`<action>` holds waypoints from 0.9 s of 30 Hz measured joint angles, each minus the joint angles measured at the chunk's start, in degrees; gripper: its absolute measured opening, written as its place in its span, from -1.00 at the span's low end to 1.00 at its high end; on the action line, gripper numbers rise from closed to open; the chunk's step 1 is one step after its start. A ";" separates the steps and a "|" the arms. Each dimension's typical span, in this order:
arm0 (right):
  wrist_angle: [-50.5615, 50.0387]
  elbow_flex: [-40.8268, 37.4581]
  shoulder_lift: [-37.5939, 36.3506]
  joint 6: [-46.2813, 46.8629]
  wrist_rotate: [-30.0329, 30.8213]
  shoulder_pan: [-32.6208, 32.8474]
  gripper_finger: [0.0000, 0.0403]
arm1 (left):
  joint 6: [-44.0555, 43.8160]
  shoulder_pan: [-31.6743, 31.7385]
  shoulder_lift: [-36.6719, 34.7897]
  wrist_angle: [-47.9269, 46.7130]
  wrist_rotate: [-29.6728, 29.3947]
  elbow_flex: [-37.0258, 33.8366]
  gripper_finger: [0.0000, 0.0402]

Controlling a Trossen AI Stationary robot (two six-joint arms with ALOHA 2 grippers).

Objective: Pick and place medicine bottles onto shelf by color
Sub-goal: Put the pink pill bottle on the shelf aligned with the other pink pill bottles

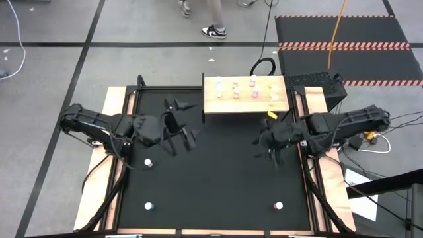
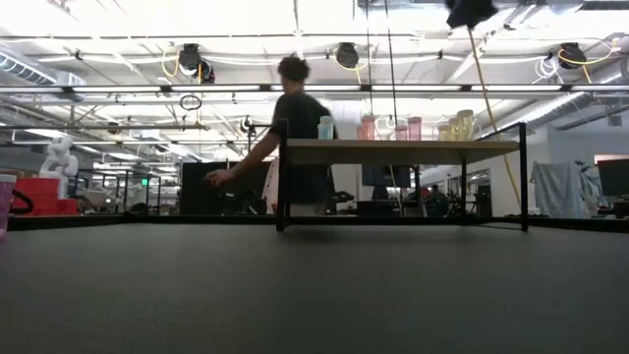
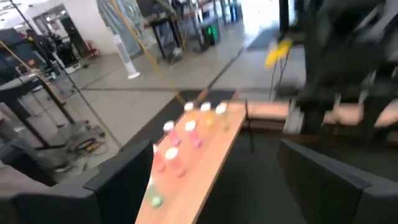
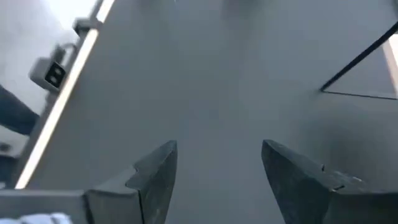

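Note:
The light-wood shelf point(image 1: 244, 99) stands on thin black legs at the table's far side and carries several small bottles point(image 1: 254, 92) in teal, pink and yellow. They also show in the low view point(image 2: 367, 127) and the left wrist view point(image 3: 186, 127). Three more white-capped bottles stand on the black tabletop: one at the left point(image 1: 148, 162), one near left point(image 1: 149, 206), one near right point(image 1: 278, 206). My left gripper point(image 1: 184, 123) is open and empty above the table, left of the shelf, and faces it point(image 3: 217, 186). My right gripper point(image 1: 268, 144) is open and empty over bare table point(image 4: 217, 158), near the shelf's right end.
Pale wooden strips point(image 1: 119, 132) edge the black table. A small yellow thing point(image 1: 271, 115) shows by the right arm, just in front of the shelf. A person point(image 2: 295, 138) stands beyond the table's far edge. A pink bottle point(image 2: 5, 202) shows at the low view's left edge.

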 joint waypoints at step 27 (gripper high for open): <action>-10.39 10.41 28.27 47.92 7.11 41.42 0.21 | -3.30 10.23 4.14 -15.40 19.56 -3.15 0.71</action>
